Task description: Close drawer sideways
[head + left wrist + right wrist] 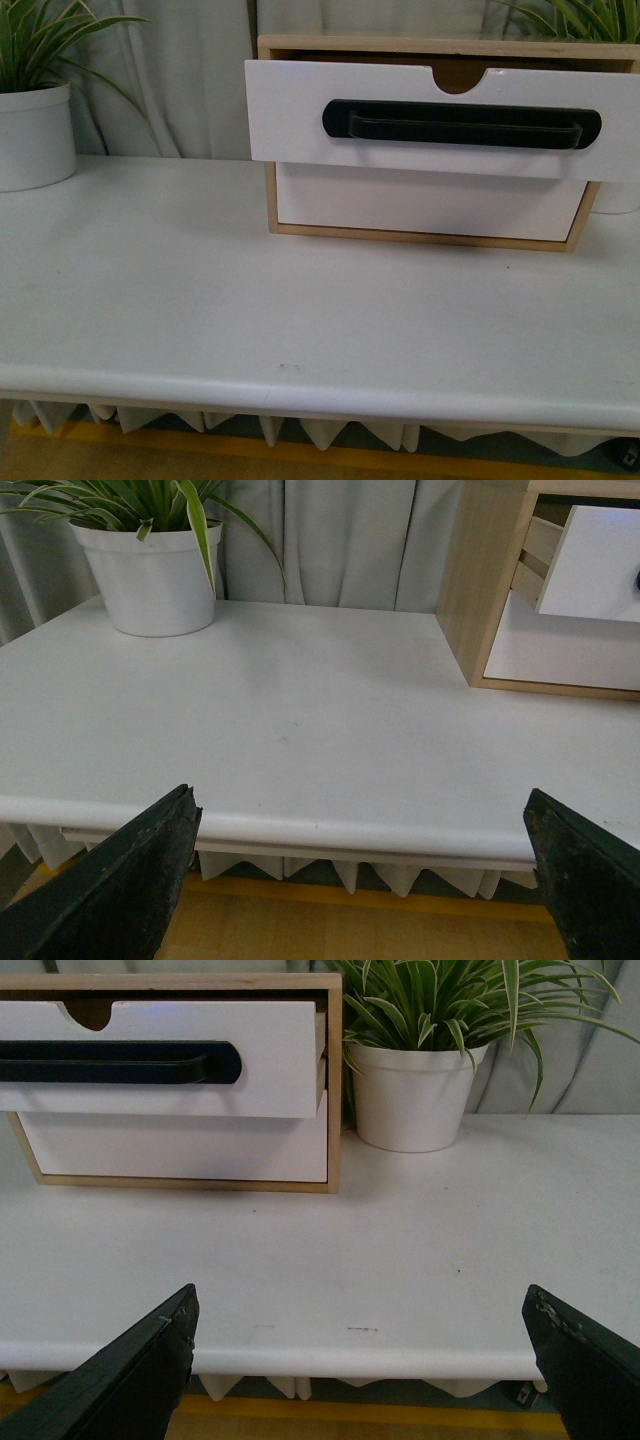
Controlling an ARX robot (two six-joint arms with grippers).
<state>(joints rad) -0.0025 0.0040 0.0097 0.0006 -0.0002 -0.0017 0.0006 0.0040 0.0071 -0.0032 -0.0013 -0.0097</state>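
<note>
Front view: the drawer (290, 110), white with a long black bar handle (460, 124), juts out of the upper slot of a small wooden cabinet (420, 238). The cabinet stands at the back of the white bench (250, 300), and the drawer overhangs the plain lower drawer front (420, 200). Left wrist view: the left jaws are spread wide and empty, off the bench's front edge, well apart from the drawer. Right wrist view: the right jaws likewise gape wide, gripping nothing.

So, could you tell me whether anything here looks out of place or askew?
Only the drawer with the black handle: it stands pulled out of the wooden cabinet, overhanging the lower drawer front. Nothing looks spilled or damaged.
</note>
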